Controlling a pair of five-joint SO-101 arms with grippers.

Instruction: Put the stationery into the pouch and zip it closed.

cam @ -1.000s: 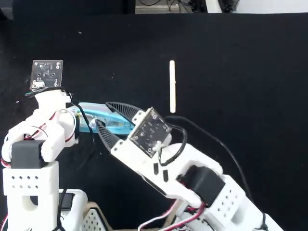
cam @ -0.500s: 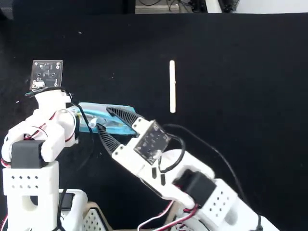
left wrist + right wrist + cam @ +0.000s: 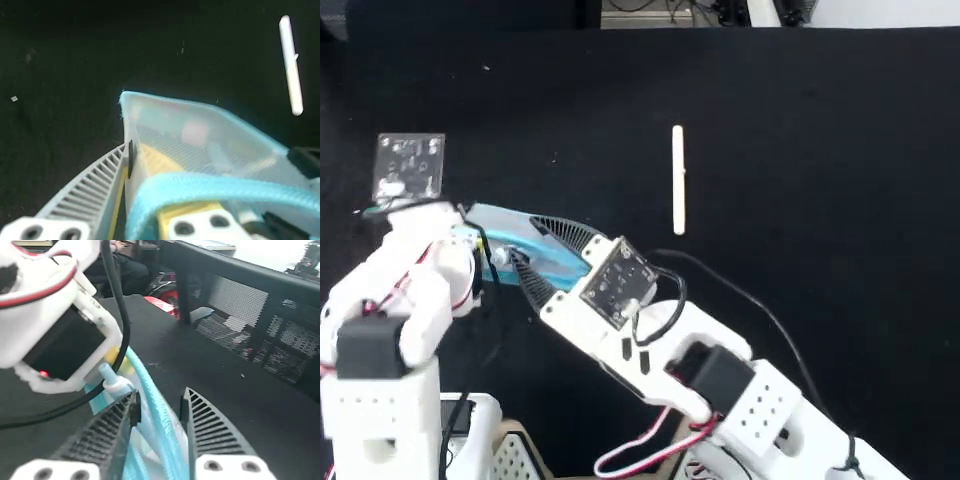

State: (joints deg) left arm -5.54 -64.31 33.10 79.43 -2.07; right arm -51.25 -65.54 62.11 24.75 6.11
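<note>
My left gripper (image 3: 485, 245) is clamped on one end of the pale blue mesh pouch (image 3: 505, 222), which sits toward 9 o'clock on the black table (image 3: 820, 150). In the left wrist view, the grey ribbed finger (image 3: 90, 192) presses against the pouch's side wall (image 3: 200, 140), lifting that end while the blue zipper band curls across the mouth. Blurred yellow and pink shapes show through the mesh; I cannot tell what they are.

My right gripper (image 3: 527, 240) comes in from 5 o'clock, its black fingers parted, one on each side of the pouch's upper edge. In the right wrist view the zipper band (image 3: 145, 375) runs through the gap between those fingers (image 3: 120, 415) without being pinched, and a small white tab stands just beside the nearer fingertip, close against my left arm's wrist housing.

A white pen (image 3: 678, 180) lies outside the pouch, at about 2 o'clock from it and well apart, flat on the table and pointing along the 12-to-6 line. The left wrist view shows it on bare black cloth beyond the pouch's far corner (image 3: 291, 65).
</note>
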